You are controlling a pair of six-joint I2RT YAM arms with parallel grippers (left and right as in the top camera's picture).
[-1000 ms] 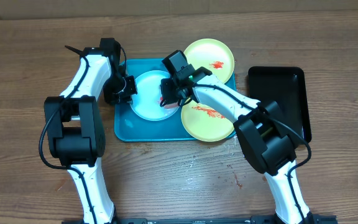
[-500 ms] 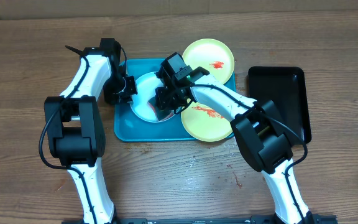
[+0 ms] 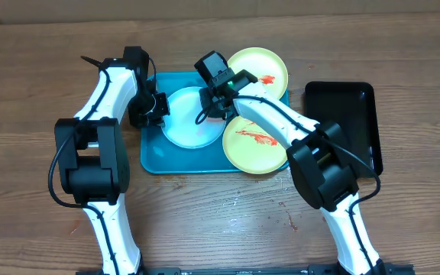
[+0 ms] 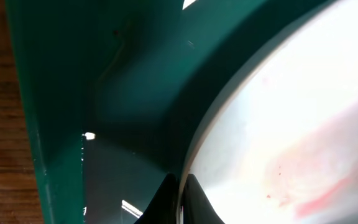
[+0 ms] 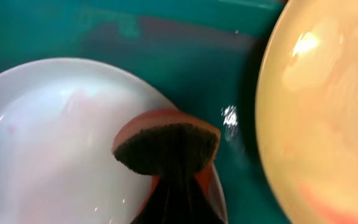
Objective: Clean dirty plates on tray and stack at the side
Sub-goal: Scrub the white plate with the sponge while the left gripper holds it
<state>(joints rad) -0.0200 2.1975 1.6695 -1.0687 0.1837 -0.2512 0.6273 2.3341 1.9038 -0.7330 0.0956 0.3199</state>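
Observation:
The white plate (image 3: 186, 122) lies on the turquoise tray (image 3: 153, 156). My left gripper (image 3: 153, 112) is shut on its left rim; in the left wrist view the jaws (image 4: 180, 200) pinch the rim of the plate (image 4: 291, 112), which bears a faint pink smear. My right gripper (image 3: 214, 101) is shut on an orange sponge with a dark pad (image 5: 166, 148), pressed on the white plate's (image 5: 48, 137) far right edge. Two cream plates with red sauce sit at the tray's back right (image 3: 260, 70) and front right (image 3: 254, 145); one shows in the right wrist view (image 5: 328, 106).
A narrow black tray (image 3: 342, 122) lies on the wooden table to the right of the turquoise tray. The front cream plate overhangs the tray's front right corner. Some red sauce spots mark the table (image 3: 291, 221) in front.
My right gripper swept the sponge toward the white plate's front middle, then back up to its far right edge. The left gripper has kept its hold on the rim.

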